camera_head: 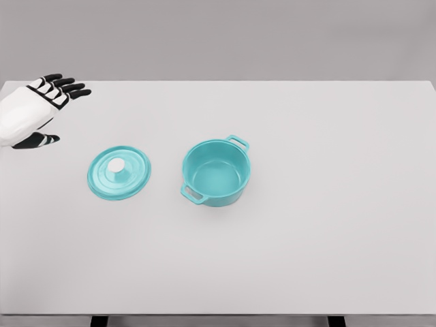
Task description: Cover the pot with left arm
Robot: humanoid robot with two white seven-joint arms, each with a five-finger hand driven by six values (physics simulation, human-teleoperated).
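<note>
One lid (119,172) beside uncovered pot (216,172)

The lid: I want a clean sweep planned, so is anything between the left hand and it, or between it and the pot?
Nothing visible. Bare table separates the open left hand from the lid, and the lid from the open pot.

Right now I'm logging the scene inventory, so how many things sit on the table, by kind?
Pot, teal, open: 1
Lid, teal with a white knob, lying flat to the pot's left: 1
Total on the table: 2
The left hand hovers open beyond the lid, holding nothing.
</note>
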